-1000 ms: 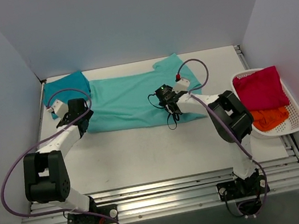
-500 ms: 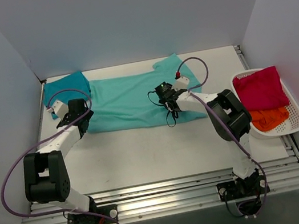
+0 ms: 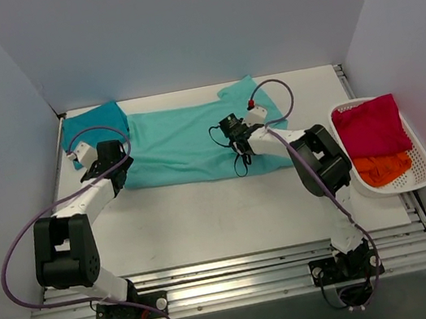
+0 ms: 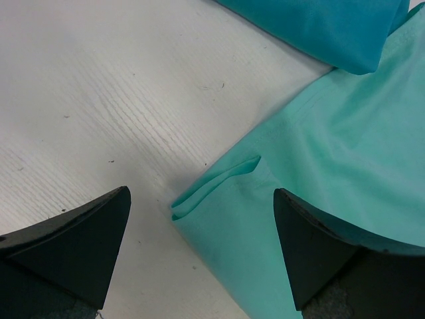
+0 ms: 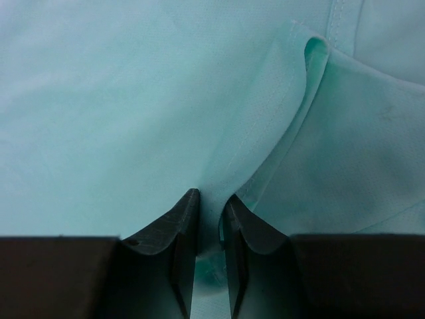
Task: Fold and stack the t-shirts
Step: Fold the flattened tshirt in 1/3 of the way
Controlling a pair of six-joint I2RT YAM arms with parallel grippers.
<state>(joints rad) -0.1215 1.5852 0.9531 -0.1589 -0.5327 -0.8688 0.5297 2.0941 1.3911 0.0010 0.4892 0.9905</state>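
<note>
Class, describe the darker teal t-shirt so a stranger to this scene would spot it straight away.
Start at the white table and go to its far left corner. There the teal-blue t-shirt lies bunched compactly, touching the end of the wide mint-green t-shirt. Of the two it is the smaller, darker, bluer one.

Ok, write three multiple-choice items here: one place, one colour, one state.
1. Where is the white basket? A. table's right side B. far-left corner C. between the arms
2. What colour is the t-shirt that the right gripper pinches? A. red B. mint-green C. orange
3. What state is the left gripper in? A. shut on cloth B. shut empty C. open
Answers: 1 A, it sits right of the right arm; 2 B, mint-green cloth fills the right wrist view; 3 C, its jaws stand wide apart.
</note>
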